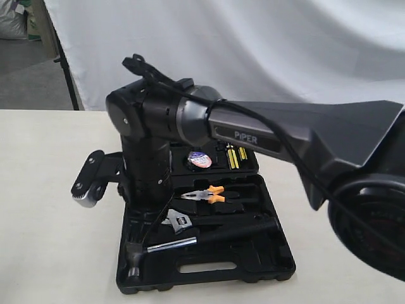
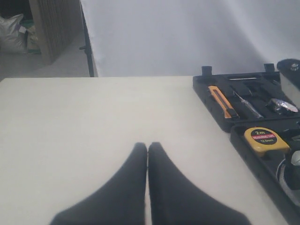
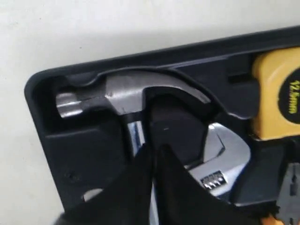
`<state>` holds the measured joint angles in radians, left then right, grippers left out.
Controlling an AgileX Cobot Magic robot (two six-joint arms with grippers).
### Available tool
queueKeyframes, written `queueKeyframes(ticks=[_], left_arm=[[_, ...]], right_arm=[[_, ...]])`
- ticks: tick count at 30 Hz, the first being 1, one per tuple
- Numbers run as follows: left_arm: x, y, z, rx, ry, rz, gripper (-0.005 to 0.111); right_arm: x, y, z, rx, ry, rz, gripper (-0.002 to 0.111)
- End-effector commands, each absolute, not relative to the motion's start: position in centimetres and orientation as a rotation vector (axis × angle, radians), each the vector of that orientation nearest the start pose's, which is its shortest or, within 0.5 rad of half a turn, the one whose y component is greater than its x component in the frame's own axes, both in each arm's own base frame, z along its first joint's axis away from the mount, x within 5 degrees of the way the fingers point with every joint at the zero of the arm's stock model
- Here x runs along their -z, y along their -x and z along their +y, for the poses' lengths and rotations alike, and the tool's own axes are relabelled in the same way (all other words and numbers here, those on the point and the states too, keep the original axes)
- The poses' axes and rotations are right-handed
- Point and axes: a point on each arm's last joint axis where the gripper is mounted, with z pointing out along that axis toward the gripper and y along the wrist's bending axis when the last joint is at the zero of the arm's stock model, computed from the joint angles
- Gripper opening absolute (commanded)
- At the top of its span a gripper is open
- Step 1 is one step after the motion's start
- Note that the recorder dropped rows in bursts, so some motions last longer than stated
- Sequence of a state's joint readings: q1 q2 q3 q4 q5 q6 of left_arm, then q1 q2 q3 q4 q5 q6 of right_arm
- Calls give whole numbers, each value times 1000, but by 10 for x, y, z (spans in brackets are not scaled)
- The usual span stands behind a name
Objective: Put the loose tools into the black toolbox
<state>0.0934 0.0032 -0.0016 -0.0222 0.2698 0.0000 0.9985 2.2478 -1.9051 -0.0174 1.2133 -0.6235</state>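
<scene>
The black toolbox (image 1: 209, 278) lies open on the table. The claw hammer (image 1: 190, 239) rests in its recess along the near half, steel head (image 3: 131, 91) at the corner. The adjustable wrench (image 1: 180, 220) lies just behind it, its silver head (image 3: 220, 154) close to the hammer's neck. A small round tape roll (image 1: 200, 158) sits in the far half. My right gripper (image 3: 154, 147) hangs shut just over the hammer's neck, and nothing shows between its fingers. My left gripper (image 2: 148, 145) is shut over bare table beside the toolbox (image 2: 211, 108).
Orange-handled pliers (image 1: 205, 195) and a yellow tape measure (image 2: 266, 139) sit in the toolbox. An orange utility knife (image 2: 222, 101) and yellow-handled screwdrivers (image 1: 234, 157) fill the far half. The right arm (image 1: 253, 130) stretches across above the box.
</scene>
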Motion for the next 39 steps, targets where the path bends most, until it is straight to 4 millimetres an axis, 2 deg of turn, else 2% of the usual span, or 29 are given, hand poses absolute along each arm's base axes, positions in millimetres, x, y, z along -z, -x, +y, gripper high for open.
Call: queueKeyframes(ticks=[1,3,7,11,14,16,19,26,31,34,39], left_arm=[[-189,-55,5,-42,103,1750,1],[-189,-55,5,-42,103,1750,1],[-189,-55,5,-42,103,1750,1],[-189,-55,5,-42,103,1750,1],[-189,-55,5,-42,103,1750,1],[-189,-55,5,-42,103,1750,1],[-189,-55,5,-42,103,1750,1],[-189,-55,5,-42,103,1750,1],[-189,-55,5,-42,103,1750,1],[-189,-55,5,-42,103,1750,1],[-189,-55,5,-42,103,1750,1]], right_arm=[[-207,-270,373,-63,2125,2126,-1],[-207,-275,368,-125,2093,2168,-1],[-185,-275,354,-204,2130,2250,-1],[-148,-266,331,-136,2239,2338,-1],[-121,-271,316,-40,2242,2331,-1],[-112,-273,308,-10,2242,2341,-1],[-113,-274,307,-11,2239,2343,-1],[-163,-275,316,-107,2119,2271,-1],[-186,-273,318,-154,2066,2212,-1],[-186,-275,320,-162,2040,2194,-1],[-163,-275,323,-184,2065,2248,-1]])
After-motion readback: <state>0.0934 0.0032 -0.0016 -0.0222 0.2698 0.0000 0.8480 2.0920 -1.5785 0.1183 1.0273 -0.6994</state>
